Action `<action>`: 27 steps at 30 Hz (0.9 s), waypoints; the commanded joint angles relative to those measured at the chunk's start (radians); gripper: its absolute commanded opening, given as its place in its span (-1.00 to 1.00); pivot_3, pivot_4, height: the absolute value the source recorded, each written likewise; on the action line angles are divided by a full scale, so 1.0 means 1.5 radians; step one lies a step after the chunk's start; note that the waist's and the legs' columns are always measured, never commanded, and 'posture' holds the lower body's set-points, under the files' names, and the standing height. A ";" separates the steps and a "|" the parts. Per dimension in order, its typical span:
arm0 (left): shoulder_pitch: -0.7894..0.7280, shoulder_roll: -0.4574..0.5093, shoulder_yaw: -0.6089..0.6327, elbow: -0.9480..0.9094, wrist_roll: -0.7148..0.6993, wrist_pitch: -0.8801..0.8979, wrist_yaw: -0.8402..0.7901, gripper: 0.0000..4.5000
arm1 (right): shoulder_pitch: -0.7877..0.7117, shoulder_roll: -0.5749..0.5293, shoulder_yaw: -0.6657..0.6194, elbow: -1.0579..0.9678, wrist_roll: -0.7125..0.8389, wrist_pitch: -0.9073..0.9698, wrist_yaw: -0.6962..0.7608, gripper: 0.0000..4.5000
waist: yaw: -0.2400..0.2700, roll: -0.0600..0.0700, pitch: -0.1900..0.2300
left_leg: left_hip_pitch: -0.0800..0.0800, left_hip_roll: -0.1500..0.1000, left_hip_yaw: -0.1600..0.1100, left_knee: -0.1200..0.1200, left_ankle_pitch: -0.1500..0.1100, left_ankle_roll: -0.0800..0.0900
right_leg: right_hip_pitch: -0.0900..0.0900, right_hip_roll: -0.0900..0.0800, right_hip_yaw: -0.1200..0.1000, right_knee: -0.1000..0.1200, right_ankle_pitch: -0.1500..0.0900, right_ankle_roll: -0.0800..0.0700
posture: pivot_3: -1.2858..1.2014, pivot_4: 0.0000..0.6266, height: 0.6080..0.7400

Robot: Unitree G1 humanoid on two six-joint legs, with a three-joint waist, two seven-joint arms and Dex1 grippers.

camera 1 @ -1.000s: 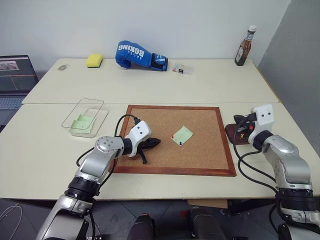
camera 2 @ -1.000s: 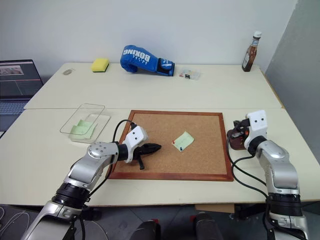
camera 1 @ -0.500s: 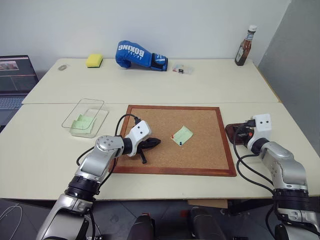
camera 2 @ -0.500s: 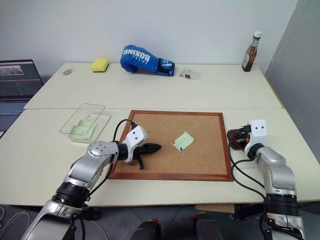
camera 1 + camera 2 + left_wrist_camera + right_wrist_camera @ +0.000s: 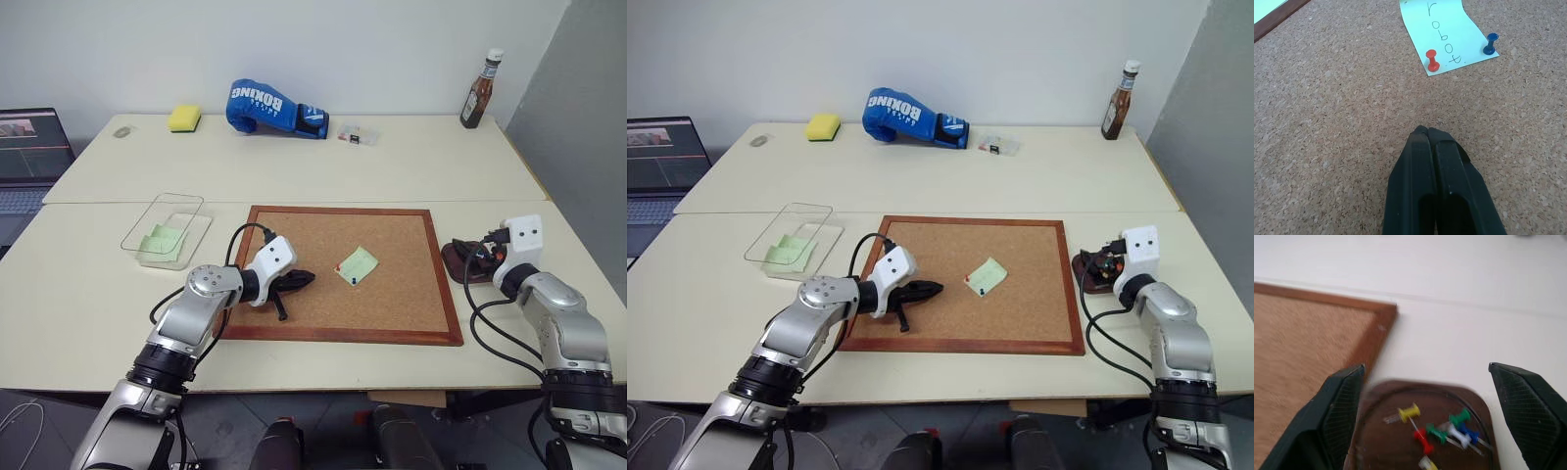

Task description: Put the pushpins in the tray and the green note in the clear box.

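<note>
- My left gripper [image 5: 1426,131] is fully closed and holds nothing; its tips rest over the corkboard [image 5: 294,227] and point toward the green note [image 5: 1445,34].
- This note lies flat near the middle of the board. It has the word "robot" written by hand along its long axis.
- Two pushpins stay in the note: one red pin [image 5: 1432,59] and one blue pin [image 5: 1490,43], both at the note's edge that is nearest to my left fingers.
- My right gripper [image 5: 1427,396] is wide open and empty. Its two fingers stand on both sides of the tray [image 5: 1400,450], just above it.
- The tray sits on the table [image 5: 392,176] just beside the right frame of the board. In it I count about six pins: yellow, red, two green, white, blue; one more is cut by the edge.
- The clear box [image 5: 167,230] is to the left of the board, and one green paper already lies in it.
- At the far side of the table there are a blue glove [image 5: 276,109] with the word "BOXING", a yellow sponge [image 5: 184,118], a small clear case [image 5: 356,134] and a sauce bottle [image 5: 478,93].
</note>
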 commanded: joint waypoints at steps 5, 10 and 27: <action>0.032 0.002 -0.034 0.031 0.031 0.034 -0.001 -1.00 | 0.022 -0.026 0.095 -0.108 0.049 -0.004 0.151 0.85 | 0.000 0.000 0.000 | 0.000 0.000 0.000 0.000 0.000 0.000 | 0.000 0.000 0.000 -0.001 0.000 0.000 | 0.03 -0.52 1.00; 0.034 0.005 -0.034 0.028 0.031 0.036 -0.004 -1.00 | 0.026 -0.023 0.169 -0.135 0.056 -0.016 0.222 0.85 | 0.000 0.000 0.000 | -0.001 0.000 0.000 -0.003 0.000 0.000 | 0.000 0.000 0.000 -0.005 0.000 0.000 | 0.03 -0.52 1.00; 0.039 0.006 -0.035 0.011 0.030 0.047 -0.010 -1.00 | -0.036 0.069 0.308 0.053 -0.020 -0.134 0.282 0.85 | 0.001 0.000 0.000 | 0.000 0.000 0.000 -0.007 0.000 0.000 | 0.001 0.000 -0.001 -0.007 0.000 0.000 | 0.03 -0.52 1.00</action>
